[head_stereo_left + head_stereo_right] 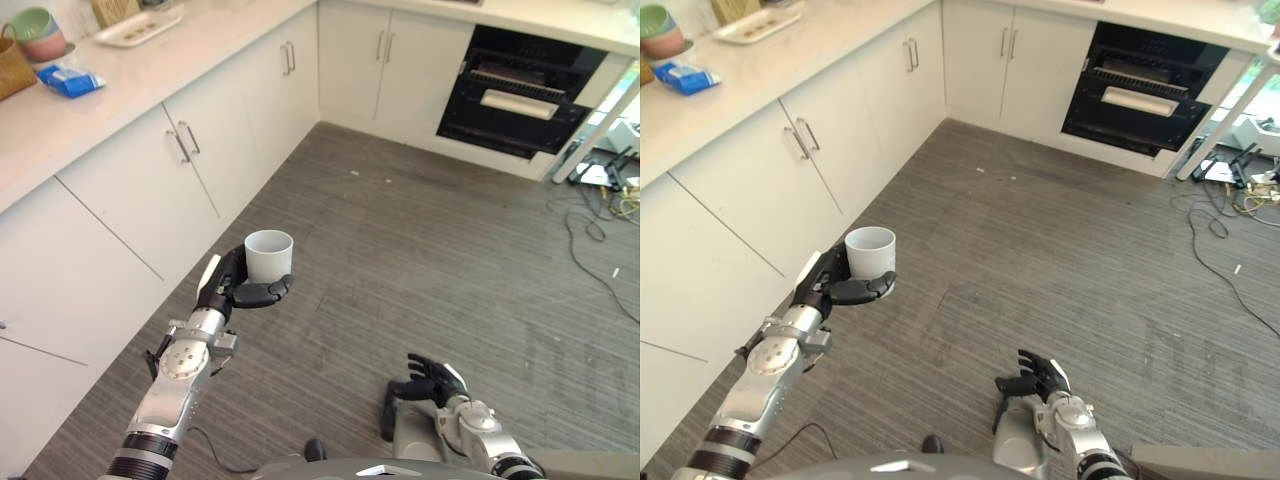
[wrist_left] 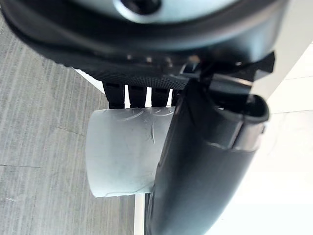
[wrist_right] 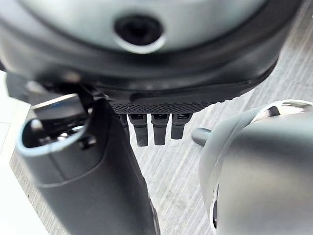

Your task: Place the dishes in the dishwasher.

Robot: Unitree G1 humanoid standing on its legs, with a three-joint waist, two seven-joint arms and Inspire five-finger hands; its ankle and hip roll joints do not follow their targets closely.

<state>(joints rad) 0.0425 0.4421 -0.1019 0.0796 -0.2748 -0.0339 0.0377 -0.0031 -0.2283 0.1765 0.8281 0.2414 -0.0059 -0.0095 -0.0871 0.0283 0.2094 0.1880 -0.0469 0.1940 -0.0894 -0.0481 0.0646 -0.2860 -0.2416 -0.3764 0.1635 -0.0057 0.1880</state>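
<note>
Right hand (image 1: 432, 378) low in lower right of frame, fingers relaxed, holding nothing. Left hand (image 1: 243, 287) at centre left curled round one plain white cup (image 1: 269, 255), upright over grey wood-grain floor (image 1: 420, 250); cup's far side hidden by thumb in left wrist view. Open black dishwasher (image 1: 520, 95) at upper right, interior indistinct. Two stacked bowls (image 1: 38, 32) at upper left, cut off at frame edge.

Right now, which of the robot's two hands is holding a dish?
The left hand: its fingers curl round an upright white cup held above the floor. The right hand hangs low, holding nothing.
</note>
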